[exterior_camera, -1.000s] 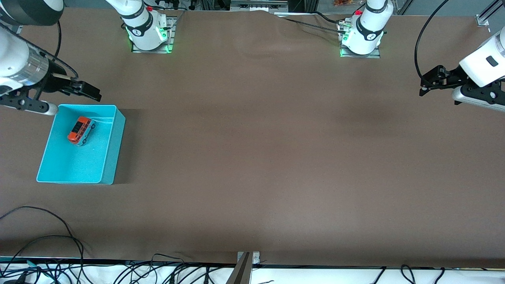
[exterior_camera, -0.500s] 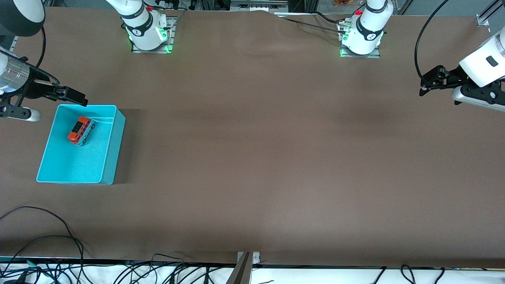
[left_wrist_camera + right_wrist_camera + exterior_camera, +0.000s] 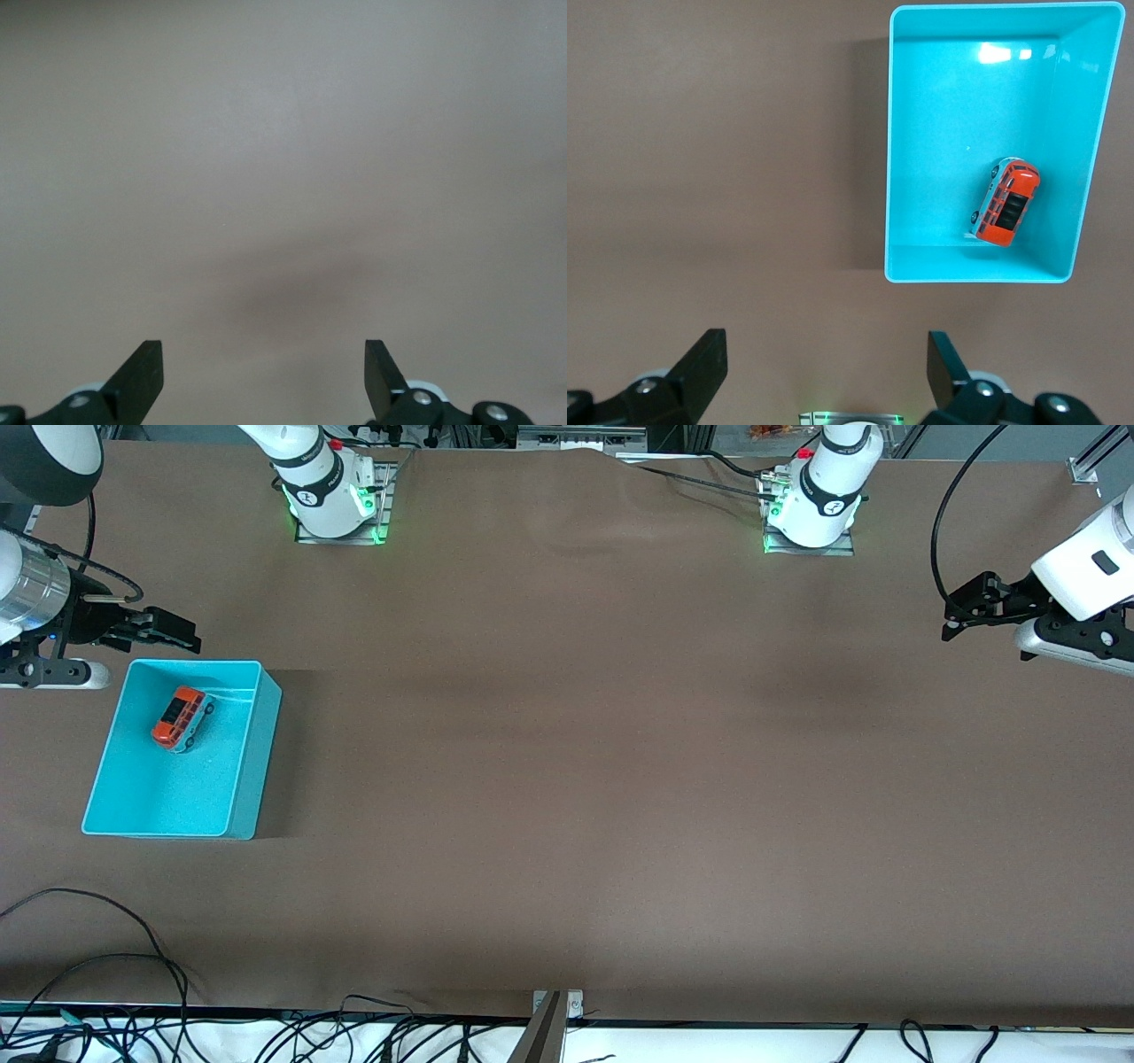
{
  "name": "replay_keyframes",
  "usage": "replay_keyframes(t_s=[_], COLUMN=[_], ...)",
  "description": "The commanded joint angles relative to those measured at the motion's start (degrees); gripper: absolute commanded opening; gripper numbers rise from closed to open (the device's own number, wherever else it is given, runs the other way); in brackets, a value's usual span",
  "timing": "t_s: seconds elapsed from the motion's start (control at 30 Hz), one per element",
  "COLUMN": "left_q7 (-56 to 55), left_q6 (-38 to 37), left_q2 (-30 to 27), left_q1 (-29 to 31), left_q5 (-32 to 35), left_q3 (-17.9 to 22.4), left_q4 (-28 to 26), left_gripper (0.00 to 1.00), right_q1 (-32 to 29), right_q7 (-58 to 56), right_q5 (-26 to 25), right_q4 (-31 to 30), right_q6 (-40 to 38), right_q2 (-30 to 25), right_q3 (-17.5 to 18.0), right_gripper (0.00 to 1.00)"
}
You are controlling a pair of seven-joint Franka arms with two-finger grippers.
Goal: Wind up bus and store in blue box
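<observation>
The bus (image 3: 182,718), orange on top and pale below, lies in the blue box (image 3: 251,775), close to the wall farthest from the front camera. The box stands at the right arm's end of the table. My right gripper (image 3: 184,636) hangs open and empty in the air just outside that wall. In the right wrist view the bus (image 3: 1006,203) and the blue box (image 3: 976,274) lie off to one side of the right gripper (image 3: 828,354). At the left arm's end, my left gripper (image 3: 955,616) waits open, with only bare brown table between the left gripper (image 3: 264,356) jaws.
Two arm bases with green lights (image 3: 337,509) (image 3: 808,518) stand along the table edge farthest from the front camera. Loose black cables (image 3: 97,965) lie by the nearest edge, and a small metal bracket (image 3: 556,1005) sits at its middle.
My right gripper has drawn back from over the box's corner toward the right arm's end of the table. The bus, the box and the left arm have not moved.
</observation>
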Motion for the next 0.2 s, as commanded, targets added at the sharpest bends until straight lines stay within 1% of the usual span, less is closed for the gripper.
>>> replay_keyframes(t_s=[0.0, 0.17], left_q7=[0.16, 0.16], left_q6=[-0.51, -0.59], left_q2=[0.22, 0.22], left_q1=[0.3, 0.3], left_q5=[1.52, 1.52], left_q3=[-0.29, -0.29], left_q4=[0.9, 0.9], left_gripper=[1.0, 1.0], right_q1=[-0.21, -0.21], right_q7=[-1.29, -1.46], right_q5=[-0.06, -0.06], right_q4=[1.06, 1.14], right_q6=[-1.47, -1.38], right_q2=[-0.03, -0.12], right_q3=[0.14, 0.14], right_gripper=[1.0, 1.0])
